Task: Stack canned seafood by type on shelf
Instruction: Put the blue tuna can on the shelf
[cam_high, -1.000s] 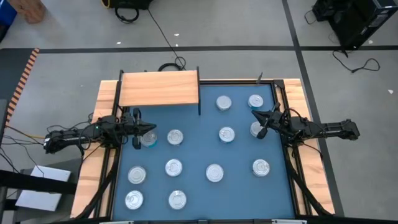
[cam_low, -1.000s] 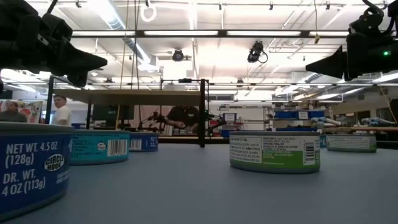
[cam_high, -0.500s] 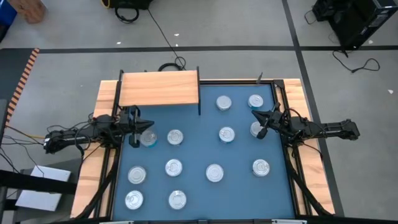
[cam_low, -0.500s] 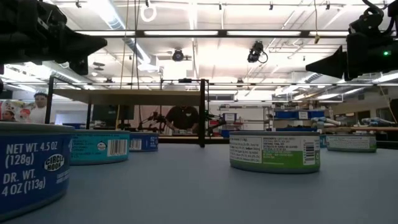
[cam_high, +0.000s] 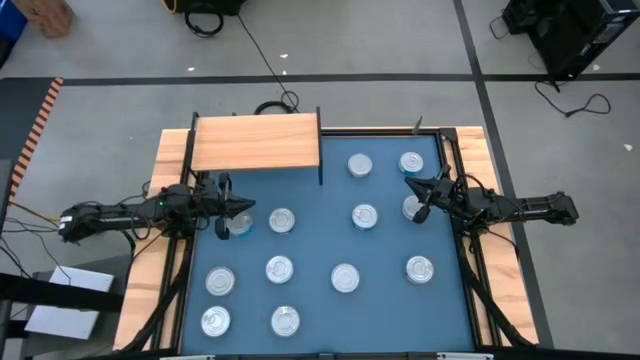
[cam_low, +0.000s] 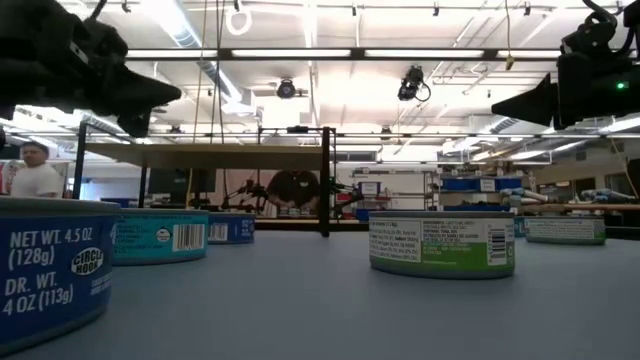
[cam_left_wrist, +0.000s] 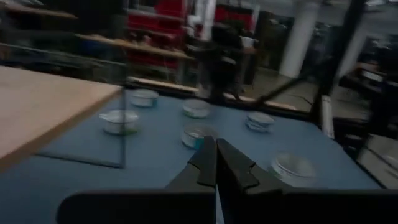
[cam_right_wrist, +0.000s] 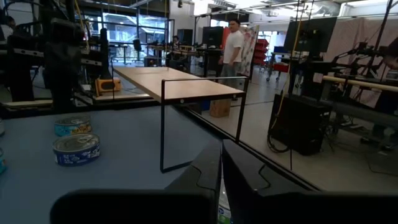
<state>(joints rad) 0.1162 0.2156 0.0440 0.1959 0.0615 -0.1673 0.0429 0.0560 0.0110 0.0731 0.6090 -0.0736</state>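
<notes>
Several short round tins with silvery lids stand scattered on the blue tabletop (cam_high: 320, 245). The light wooden shelf (cam_high: 255, 142) stands on thin black legs at the table's far left, its top bare. My left gripper (cam_high: 248, 207) is shut and hovers at the table's left side, well above a bluish tin (cam_high: 240, 226). In the left wrist view its fingers (cam_left_wrist: 216, 146) point over a tin (cam_left_wrist: 194, 135). My right gripper (cam_high: 407, 183) is shut and hangs at the table's right side, above another tin (cam_high: 411, 208). Its fingers (cam_right_wrist: 221, 152) face the shelf (cam_right_wrist: 174, 84).
Two tins (cam_high: 360, 166) (cam_high: 411, 163) stand by the far edge, and others sit toward the near edge (cam_high: 286, 320). Wooden rails frame the table on both sides (cam_high: 140, 290). In the low view a green-labelled tin (cam_low: 441, 243) and blue tins (cam_low: 50, 265) stand close; people are in the room behind.
My left arm has shifted a little, its shut gripper staying above the same tin by the table's left edge. The right arm and all tins have kept still.
</notes>
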